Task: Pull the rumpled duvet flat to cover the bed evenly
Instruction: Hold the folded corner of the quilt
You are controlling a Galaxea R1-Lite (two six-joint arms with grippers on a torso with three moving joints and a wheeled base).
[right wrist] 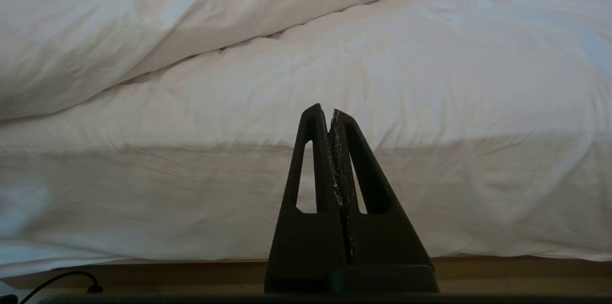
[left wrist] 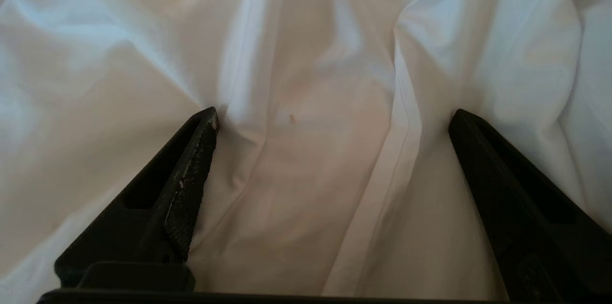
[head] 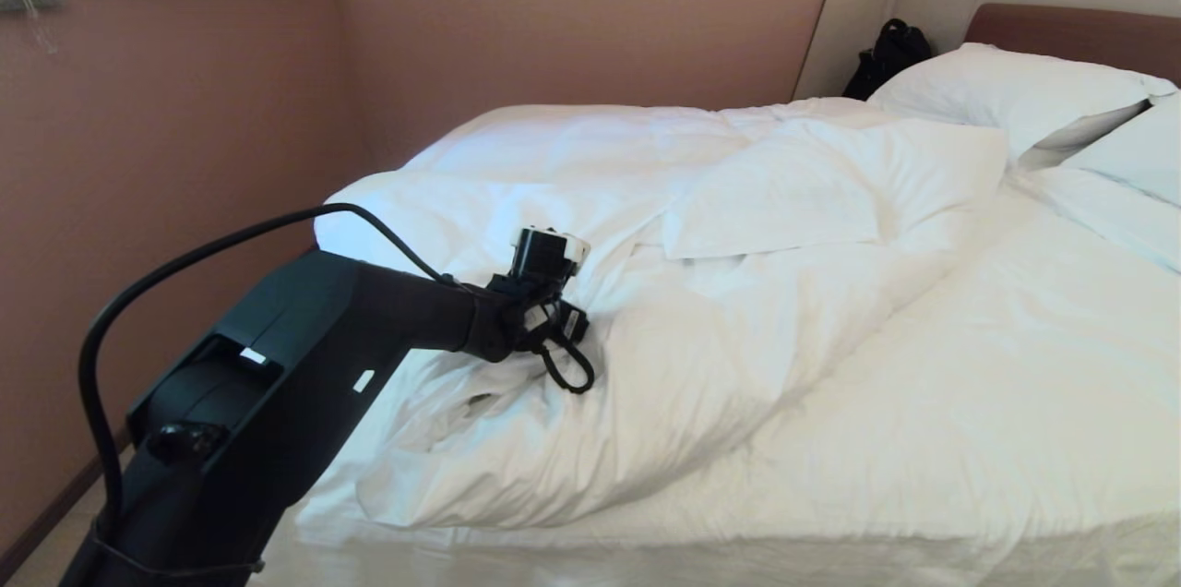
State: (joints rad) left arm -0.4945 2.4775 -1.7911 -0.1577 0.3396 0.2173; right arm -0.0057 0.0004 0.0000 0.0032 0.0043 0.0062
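Observation:
The duvet [head: 701,319] lies rumpled in a thick heap across the left half of the bed [head: 978,449], with one flap folded back on top. My left gripper [head: 563,338] reaches over the heap's near left part and points down into it. In the left wrist view the left gripper [left wrist: 334,114] is open wide. Both fingertips [left wrist: 206,124] press into the duvet's [left wrist: 306,55] folds, and a hemmed fold runs between them. My right gripper [right wrist: 330,109] is shut on nothing and hangs low in front of the bed's side [right wrist: 334,189]. It does not show in the head view.
Two white pillows [head: 1015,89] lean on the brown headboard [head: 1079,29]. A black bag [head: 890,52] sits in the far corner beside them. A pink wall [head: 184,135] runs close along the bed's left side. The bed's brown base [right wrist: 502,270] shows under the hanging bedding.

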